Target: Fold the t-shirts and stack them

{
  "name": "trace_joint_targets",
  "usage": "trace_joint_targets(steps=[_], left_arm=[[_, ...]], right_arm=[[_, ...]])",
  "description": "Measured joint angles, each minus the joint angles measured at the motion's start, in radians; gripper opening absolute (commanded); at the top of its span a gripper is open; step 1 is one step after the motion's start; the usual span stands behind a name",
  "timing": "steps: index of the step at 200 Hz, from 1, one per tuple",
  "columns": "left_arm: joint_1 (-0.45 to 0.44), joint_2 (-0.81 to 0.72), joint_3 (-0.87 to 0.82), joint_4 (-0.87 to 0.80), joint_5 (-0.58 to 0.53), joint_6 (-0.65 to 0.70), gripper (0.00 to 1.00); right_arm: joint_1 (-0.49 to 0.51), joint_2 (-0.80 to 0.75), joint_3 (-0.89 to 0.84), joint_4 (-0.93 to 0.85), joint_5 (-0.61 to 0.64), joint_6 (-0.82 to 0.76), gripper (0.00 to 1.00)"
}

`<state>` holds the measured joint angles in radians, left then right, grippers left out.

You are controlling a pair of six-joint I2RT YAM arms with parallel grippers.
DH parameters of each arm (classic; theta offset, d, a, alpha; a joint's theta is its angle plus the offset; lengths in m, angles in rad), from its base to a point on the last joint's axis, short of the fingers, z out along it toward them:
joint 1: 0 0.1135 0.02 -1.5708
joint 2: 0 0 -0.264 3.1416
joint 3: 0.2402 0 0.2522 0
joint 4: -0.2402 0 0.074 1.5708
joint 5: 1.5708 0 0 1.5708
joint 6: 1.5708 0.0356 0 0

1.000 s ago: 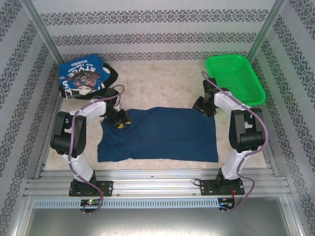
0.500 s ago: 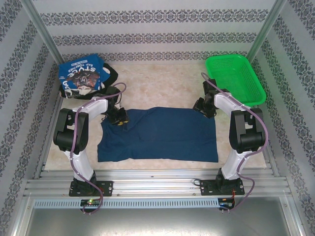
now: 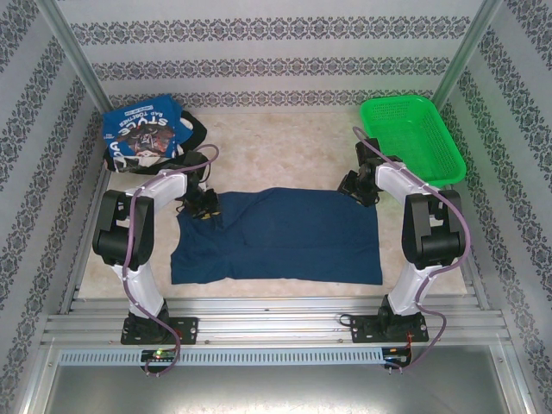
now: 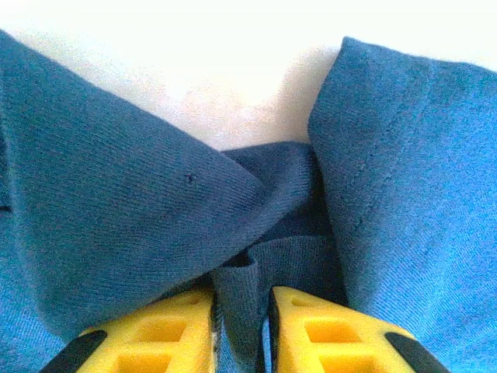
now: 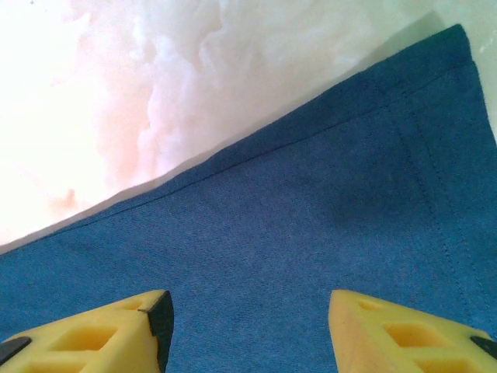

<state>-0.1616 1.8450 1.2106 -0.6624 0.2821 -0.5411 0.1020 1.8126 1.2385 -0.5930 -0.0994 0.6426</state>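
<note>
While the navy tee (image 3: 276, 235) lies spread on the desk (image 3: 285, 151), both arms sit at its far corners, ready for a fold.
From above, the left gripper (image 3: 204, 207) is at the far-left corner and the right gripper (image 3: 355, 188) at the far-right; a blue lettered tee (image 3: 138, 134) and a black tee (image 3: 197, 131) are heaped far left, with a green basket (image 3: 412, 136) far right. On the left wrist, the jaws are closing around a bunched ridge of navy cloth. On the right wrist, the jaws stand wide apart over the hemmed corner, gripping nothing. The step looks like securing the corners; next, the right jaws need to drop and pinch before both lift.
</note>
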Motion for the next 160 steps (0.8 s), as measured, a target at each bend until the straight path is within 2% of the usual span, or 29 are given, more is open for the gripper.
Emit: trace_joint_targets(steps=[89,110,139,160], left_arm=[[0.013,0.0,0.025,0.008,-0.033,-0.001,0.23],[0.013,0.003,0.036,0.019,-0.027,-0.005,0.18],[0.013,0.008,0.04,0.034,-0.008,-0.01,0.0],[0.013,0.008,0.04,0.046,0.013,-0.012,0.0]], right_arm=[[0.0,0.0,-0.006,0.003,-0.004,0.0,0.57],[-0.002,0.0,-0.006,0.003,-0.003,0.001,0.57],[-0.013,0.0,-0.005,-0.003,0.005,0.004,0.58],[-0.021,0.019,0.017,-0.03,0.028,0.01,0.58]])
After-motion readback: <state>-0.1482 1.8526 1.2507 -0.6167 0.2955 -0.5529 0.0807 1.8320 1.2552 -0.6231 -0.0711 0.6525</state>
